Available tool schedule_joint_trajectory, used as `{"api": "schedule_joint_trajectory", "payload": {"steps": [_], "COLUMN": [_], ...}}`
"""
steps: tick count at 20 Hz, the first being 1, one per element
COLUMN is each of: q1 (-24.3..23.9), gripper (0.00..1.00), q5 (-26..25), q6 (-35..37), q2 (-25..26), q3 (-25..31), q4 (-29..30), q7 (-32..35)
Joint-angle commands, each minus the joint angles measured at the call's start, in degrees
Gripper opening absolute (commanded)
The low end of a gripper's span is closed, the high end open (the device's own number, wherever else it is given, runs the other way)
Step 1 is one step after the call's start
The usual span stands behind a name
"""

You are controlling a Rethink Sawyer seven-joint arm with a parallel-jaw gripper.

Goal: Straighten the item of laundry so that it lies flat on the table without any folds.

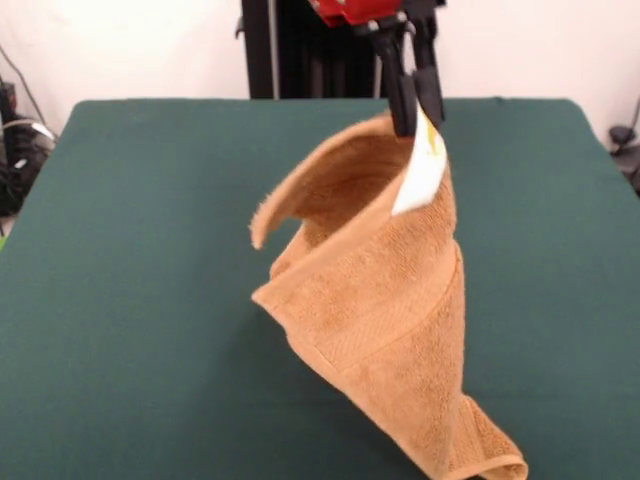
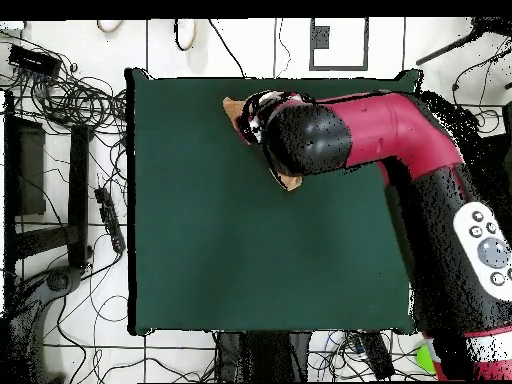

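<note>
1 towel (image 1: 385,310) hanging from gripper (image 1: 414,112), low corner prob. on table (image 1: 120,300).

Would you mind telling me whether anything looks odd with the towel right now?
Yes: the towel is not flat. It hangs twisted from the gripper, whose jaws pinch its top edge, and only its lower corner reaches the table.

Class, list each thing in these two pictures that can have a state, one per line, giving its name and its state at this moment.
Towel: lifted by one edge, hanging twisted and folded, lower corner down near the table.
White tag: dangling just below the gripper.
Gripper: shut on the towel's top edge, raised above the table.
Table: green top, towel not flat on it.
</note>
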Motion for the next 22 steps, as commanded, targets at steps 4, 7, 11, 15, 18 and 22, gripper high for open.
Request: {"api": "schedule_joint_trajectory", "payload": {"steps": [4, 7, 11, 15, 18, 22], "q1": [15.9, 24.6, 41.4, 55.2, 60.4, 63.8], "gripper": [0.0, 0.0, 0.0, 0.0, 0.0, 0.0], "q5": [-12.1, -15.8, -23.2, -30.3, -31.1, -30.0], "q6": [-19.7, -27.3, -26.8, -16.3, -11.7, -11.4], "q2": [-4.2, -4.8, -2.6, 1.9, 6.0, 10.7], "q3": [-19.1, -30.1, -48.1, -60.2, -65.1, -69.3], "q4": [11.4, 10.4, 4.3, -1.9, -4.8, -5.1], "q7": [25.9, 34.3, 47.8, 60.8, 68.4, 78.7]}}
